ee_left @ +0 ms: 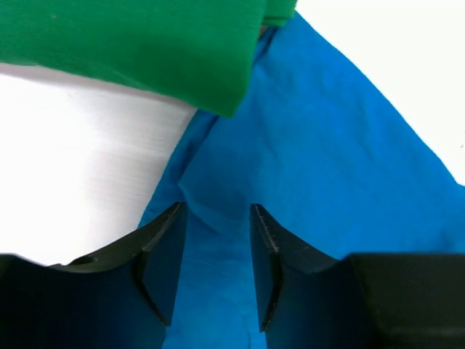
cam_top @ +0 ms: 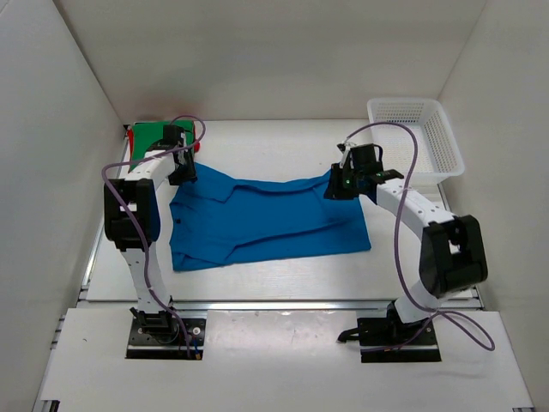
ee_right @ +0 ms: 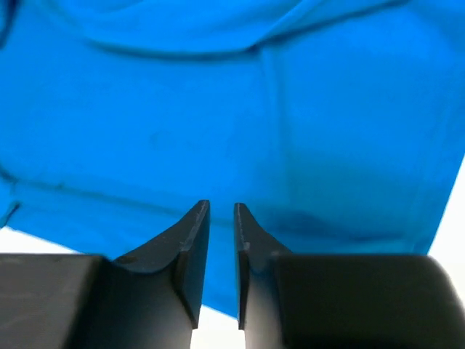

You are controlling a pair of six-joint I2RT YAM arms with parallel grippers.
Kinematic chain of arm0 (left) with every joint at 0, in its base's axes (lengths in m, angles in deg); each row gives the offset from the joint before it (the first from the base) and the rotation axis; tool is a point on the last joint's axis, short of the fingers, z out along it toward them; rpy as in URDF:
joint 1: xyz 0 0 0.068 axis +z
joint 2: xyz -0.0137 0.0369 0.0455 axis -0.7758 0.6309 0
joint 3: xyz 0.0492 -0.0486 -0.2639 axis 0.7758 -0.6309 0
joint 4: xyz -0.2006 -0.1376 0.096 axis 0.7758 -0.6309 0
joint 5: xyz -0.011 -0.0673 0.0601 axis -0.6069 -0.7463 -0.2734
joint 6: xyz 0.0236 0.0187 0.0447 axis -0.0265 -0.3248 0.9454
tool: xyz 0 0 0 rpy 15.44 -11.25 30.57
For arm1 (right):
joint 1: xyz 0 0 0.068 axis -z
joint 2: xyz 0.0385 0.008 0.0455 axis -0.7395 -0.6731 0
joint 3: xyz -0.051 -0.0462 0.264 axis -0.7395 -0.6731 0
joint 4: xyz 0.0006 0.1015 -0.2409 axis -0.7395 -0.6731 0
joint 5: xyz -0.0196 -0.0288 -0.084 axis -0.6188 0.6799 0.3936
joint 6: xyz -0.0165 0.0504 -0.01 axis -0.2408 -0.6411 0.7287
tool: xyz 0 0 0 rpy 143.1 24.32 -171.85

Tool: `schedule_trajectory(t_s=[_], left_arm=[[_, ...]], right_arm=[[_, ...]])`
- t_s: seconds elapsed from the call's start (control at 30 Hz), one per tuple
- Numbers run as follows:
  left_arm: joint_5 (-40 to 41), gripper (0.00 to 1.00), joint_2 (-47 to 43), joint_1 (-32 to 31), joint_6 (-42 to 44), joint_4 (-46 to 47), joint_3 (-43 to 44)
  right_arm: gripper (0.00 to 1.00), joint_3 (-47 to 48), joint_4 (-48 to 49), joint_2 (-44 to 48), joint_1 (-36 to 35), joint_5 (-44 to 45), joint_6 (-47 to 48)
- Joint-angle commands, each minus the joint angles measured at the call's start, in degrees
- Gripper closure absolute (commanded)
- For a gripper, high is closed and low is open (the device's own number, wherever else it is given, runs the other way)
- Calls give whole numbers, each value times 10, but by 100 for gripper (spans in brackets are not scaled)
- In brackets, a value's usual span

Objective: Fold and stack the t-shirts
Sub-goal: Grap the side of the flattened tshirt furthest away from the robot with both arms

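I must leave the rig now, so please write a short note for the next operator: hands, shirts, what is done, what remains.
Left hand open above the blue shirt, far left part, near the green shirt.
Right hand almost closed at its far right corner; grip unclear.
Blue shirt laid flat, partly folded. Green shirt looks folded, far left, red edge beside it.
To do: finish folding the blue one, stack it.

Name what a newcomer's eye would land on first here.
The bright blue shirt spread across the middle dominates, with the left pincer at its far-left corner and the right pincer at its far-right corner. Next come the green shirt lying in the far-left corner and the white mesh basket at far right.
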Motion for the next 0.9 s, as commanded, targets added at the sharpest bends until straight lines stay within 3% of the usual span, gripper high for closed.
schedule_trajectory(t_s=[0.0,0.13,0.2,0.27,0.47,0.57,0.6,0.7,0.77,0.87], left_arm=[[20,47,-3,3,-8,0,12],[27,48,13,4,-10,-2,16],[29,52,29,2,-26,-6,22],[35,55,34,-1,-29,-8,24],[21,75,33,0,-31,-2,22],[22,71,25,-1,-29,2,20],[22,65,20,0,-27,2,17],[13,64,9,-2,-31,6,12],[13,68,5,-4,-28,4,18],[6,82,1,-2,-28,6,19]], right_arm=[[81,73,36,-52,12,41,22],[71,125,46,-97,15,80,10],[60,160,58,-139,15,148,-2],[58,194,50,-175,14,176,-2],[56,317,-6,-285,29,203,-34],[56,333,-14,-313,30,216,-38],[56,343,-21,-315,34,223,-41],[55,342,-24,-329,37,239,-50],[55,345,-21,-333,42,243,-57],[55,346,-15,-340,48,248,-58]])
